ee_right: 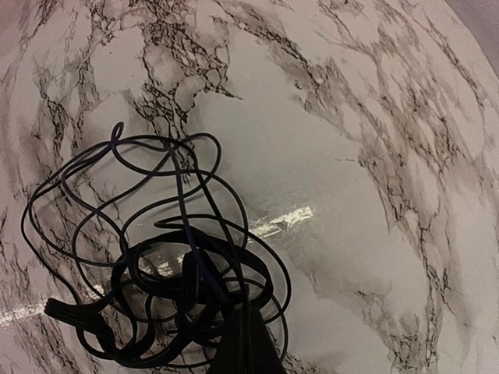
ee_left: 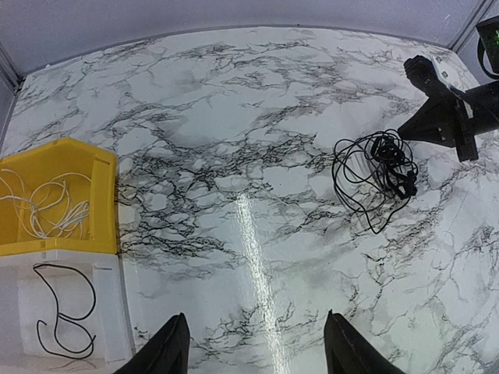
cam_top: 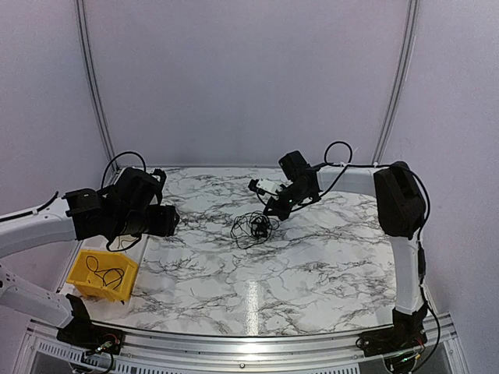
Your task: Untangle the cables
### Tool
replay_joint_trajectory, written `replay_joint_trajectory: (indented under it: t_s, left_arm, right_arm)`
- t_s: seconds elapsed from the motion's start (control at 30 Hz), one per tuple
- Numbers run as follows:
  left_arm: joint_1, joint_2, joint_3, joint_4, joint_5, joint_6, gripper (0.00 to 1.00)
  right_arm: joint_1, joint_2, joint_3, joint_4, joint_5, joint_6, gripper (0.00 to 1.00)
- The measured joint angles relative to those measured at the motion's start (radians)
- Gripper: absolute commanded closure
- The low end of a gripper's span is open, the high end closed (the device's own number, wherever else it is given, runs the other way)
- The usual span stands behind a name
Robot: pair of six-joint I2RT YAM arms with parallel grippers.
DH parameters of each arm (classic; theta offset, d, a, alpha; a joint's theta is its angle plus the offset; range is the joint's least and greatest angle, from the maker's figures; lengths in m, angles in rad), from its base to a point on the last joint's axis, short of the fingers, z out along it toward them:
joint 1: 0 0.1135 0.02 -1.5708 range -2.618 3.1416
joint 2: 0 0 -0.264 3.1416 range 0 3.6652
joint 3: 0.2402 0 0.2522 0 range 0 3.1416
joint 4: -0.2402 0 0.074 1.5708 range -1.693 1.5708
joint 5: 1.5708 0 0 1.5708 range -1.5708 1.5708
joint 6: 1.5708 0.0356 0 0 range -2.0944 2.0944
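1. Near left corner of the marble-patterned table (cam_top: 312, 265): a yellow bin (cam_top: 97, 290) stands at the table's edge with thin wire loops (ee_left: 47, 206) lying inside it. They look black in the top external view. Just beside the bin, a white tray (ee_left: 109, 312) holds a single black cable (ee_left: 66, 312) in an open curl.

2. Left gripper (ee_left: 257, 352): it hangs over the left side of the table, above the tray and bin area. Its jaws stand spread wide with only bare table between them. It is well apart from the tangle.

3. The cables (cam_top: 253, 227): one wiry black bunch lies flat on the table near the centre, a little toward the far side. Loose loops fan out on one side, and a denser knot of coils sits on the side nearer the right gripper.

4. Right gripper (cam_top: 273, 209): it is angled down at the far edge of the bunch. Its jaws are pressed together, and the dark tip sits in the dense coils. Whether a strand is caught between them cannot be determined.
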Motion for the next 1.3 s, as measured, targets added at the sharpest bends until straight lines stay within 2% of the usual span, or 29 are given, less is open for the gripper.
replay_joint_trajectory:
  t_s: [0.17,0.3,0.47,0.6,0.9,1.1,1.3]
  left_arm:
    - [-0.003,0.045,-0.007,0.100,0.009,0.048,0.38]
    - [-0.007,0.068,-0.023,0.213,0.040,0.096,0.38]
    - [-0.012,0.137,-0.022,0.373,0.094,0.148,0.38]
    - [-0.028,0.217,-0.001,0.466,0.142,0.184,0.37]
    - [-0.127,0.243,0.006,0.652,0.231,0.263,0.39]
    - [-0.139,0.243,0.006,0.706,0.236,0.275,0.42]
    - [-0.138,0.264,0.027,0.721,0.241,0.297,0.56]
  right_arm:
    - [0.001,-0.029,-0.012,-0.020,-0.011,0.001,1.00]
    - [0.013,-0.180,-0.075,-0.048,-0.013,0.001,1.00]
    - [0.053,-0.383,-0.068,-0.071,-0.024,0.001,1.00]
    - [0.104,-0.486,-0.065,-0.098,-0.051,-0.001,1.00]
    - [0.168,-0.528,-0.076,-0.148,-0.078,-0.006,1.00]
    - [0.171,-0.528,-0.087,-0.166,-0.100,-0.007,1.00]
    - [0.181,-0.530,-0.087,-0.175,-0.141,-0.007,1.00]
